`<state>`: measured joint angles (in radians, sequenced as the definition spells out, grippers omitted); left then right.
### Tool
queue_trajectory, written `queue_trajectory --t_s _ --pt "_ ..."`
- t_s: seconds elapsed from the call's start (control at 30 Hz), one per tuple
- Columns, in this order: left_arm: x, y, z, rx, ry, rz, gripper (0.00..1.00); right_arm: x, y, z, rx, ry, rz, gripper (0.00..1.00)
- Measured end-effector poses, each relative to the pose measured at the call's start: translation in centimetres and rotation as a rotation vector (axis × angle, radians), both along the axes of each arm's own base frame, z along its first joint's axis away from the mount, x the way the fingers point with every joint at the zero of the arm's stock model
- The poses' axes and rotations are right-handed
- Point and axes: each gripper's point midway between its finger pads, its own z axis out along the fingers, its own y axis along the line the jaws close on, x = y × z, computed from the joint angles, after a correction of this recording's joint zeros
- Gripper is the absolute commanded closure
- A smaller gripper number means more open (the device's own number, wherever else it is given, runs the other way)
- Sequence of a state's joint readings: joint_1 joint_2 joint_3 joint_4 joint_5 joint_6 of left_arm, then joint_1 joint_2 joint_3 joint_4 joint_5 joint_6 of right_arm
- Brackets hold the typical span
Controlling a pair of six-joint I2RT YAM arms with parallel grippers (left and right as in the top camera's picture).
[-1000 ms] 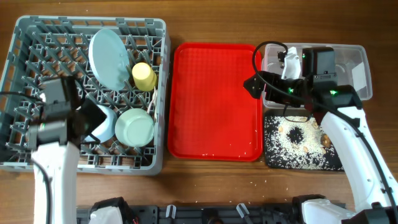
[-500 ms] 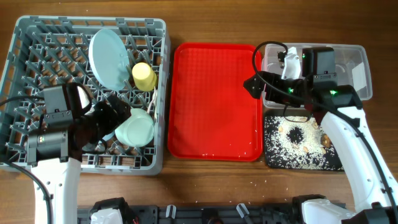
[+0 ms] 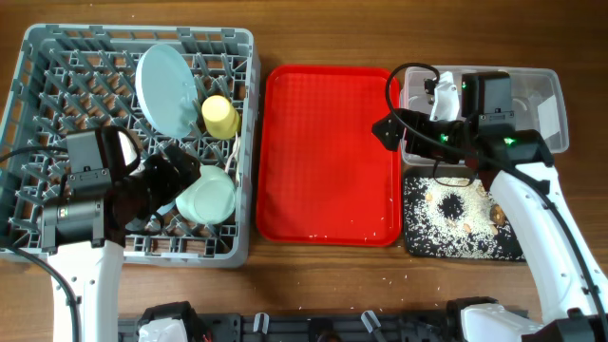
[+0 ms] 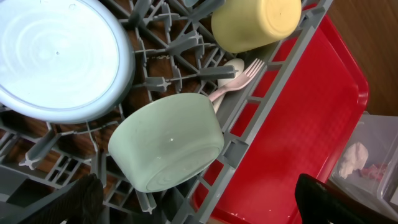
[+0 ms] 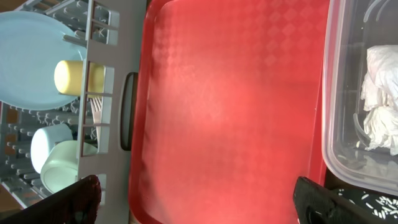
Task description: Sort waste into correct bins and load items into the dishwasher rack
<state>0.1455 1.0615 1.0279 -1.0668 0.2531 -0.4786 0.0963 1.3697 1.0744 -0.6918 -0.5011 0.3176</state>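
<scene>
Swinging round since a second ago, the left arm is now lying across the near part of the rack (image 3: 28, 237), and the left claw (image 4: 199, 193), narrower then and close against a bowl, is standing wide and released with nothing between its fingers. Just ahead of it a mint bowl (image 4: 168, 146) is resting among the pegs by the rack's right wall. A paler second bowl (image 5: 45, 146) is sitting right beside that one, mostly hidden under the arm from above. Behind them the plate (image 3: 166, 90) is leaning on edge between the pegs, and the yellow cup (image 3: 219, 116) is lying just beside it, near the same wall. The fork (image 4: 249, 71) and spoon (image 4: 233, 65) are lying together between the cup and the mint bowl. The red tray (image 3: 328, 152) is lying on the tabletop (image 3: 285, 28) between the rack and the bins. The right claw (image 5: 205, 199) is hanging over the tray's right side, unmoved over that second, released and gripping nothing. The clear tub (image 3: 546, 85) is holding the white tissue (image 5: 382, 99), and the black tray (image 3: 410, 249) in front of it is holding the crumbs (image 3: 456, 214).
</scene>
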Motion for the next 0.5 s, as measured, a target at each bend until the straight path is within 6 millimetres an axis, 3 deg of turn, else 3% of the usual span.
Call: queue_trajectory --t_s 0.13,0.23,0.37,0.5 --pt "0.0 0.0 0.0 0.000 0.001 0.000 0.00 0.1 0.0 -0.8 -0.002 0.026 0.000 0.00" --pt "0.0 0.0 0.0 0.000 0.002 0.000 0.00 -0.2 0.0 0.4 0.001 -0.011 0.000 0.00" --pt "0.0 0.0 0.0 0.000 0.003 0.000 0.00 -1.8 -3.2 8.3 -0.120 -0.305 -0.130 0.00" --pt "0.0 0.0 -0.1 0.000 0.003 0.000 0.00 -5.9 -6.2 14.5 -0.191 -0.548 -0.260 0.00"
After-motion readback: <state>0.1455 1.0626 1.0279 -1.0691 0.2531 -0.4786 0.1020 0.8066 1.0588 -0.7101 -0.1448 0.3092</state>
